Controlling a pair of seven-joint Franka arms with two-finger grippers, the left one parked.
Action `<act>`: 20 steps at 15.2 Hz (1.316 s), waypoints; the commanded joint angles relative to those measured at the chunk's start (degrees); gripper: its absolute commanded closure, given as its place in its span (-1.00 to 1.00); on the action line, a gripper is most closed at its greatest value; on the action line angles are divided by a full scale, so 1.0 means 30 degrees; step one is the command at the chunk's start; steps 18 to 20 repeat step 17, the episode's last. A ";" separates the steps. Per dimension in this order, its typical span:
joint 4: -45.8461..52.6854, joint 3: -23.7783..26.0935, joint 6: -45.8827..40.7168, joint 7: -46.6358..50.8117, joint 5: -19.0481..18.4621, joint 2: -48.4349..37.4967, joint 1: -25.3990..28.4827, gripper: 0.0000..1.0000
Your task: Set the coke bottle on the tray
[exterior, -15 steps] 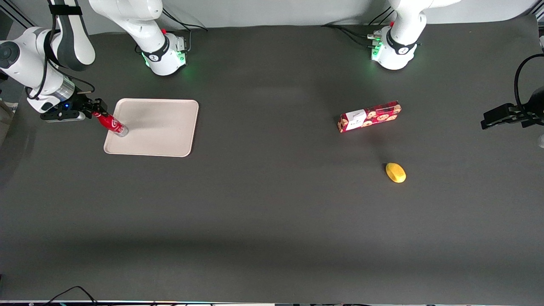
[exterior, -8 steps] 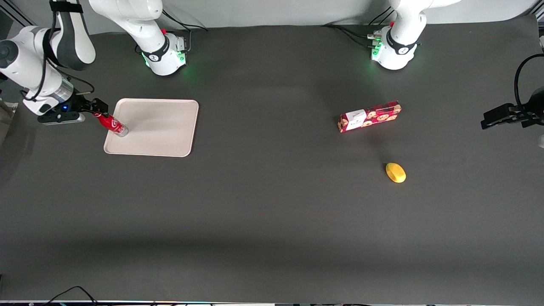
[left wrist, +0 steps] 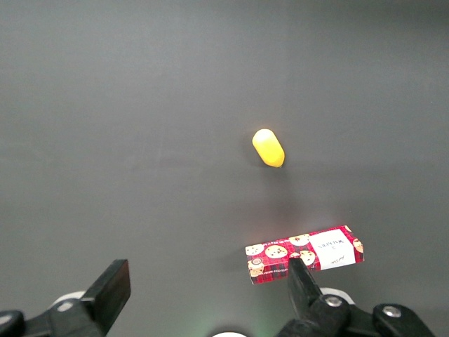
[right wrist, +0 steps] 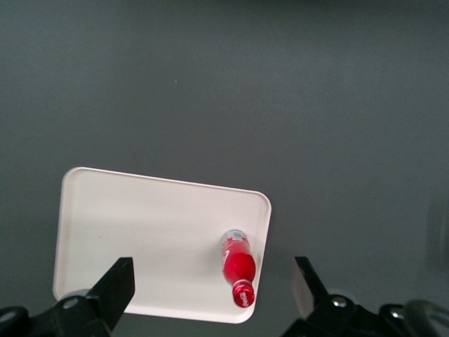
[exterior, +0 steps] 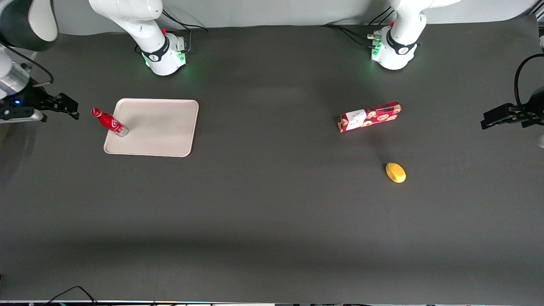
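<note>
The coke bottle is a slim red bottle with a red cap. It stands upright on the beige tray, close to the tray's edge on the working arm's side and free of any grip. My gripper is open and holds nothing. It hangs off the tray toward the working arm's end of the table, apart from the bottle and above it.
A long red cookie box lies toward the parked arm's end of the table. A yellow lemon-like object sits nearer the front camera than the box. Dark table surface surrounds the tray.
My gripper was partly open around the bottle's cap a second ago. It has opened wider and pulled back toward the working arm's end of the table. The bottle stays standing on the tray.
</note>
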 commanded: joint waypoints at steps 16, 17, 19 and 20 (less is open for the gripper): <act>1.3278 0.3157 -0.7284 0.4135 0.1911 0.6690 -0.0483 -1.00; 1.3249 0.3275 -0.7255 0.4425 0.1911 0.6690 -0.0483 -1.00; 1.3249 0.3275 -0.7255 0.4425 0.1911 0.6690 -0.0483 -1.00; 1.3249 0.3275 -0.7255 0.4425 0.1911 0.6690 -0.0483 -1.00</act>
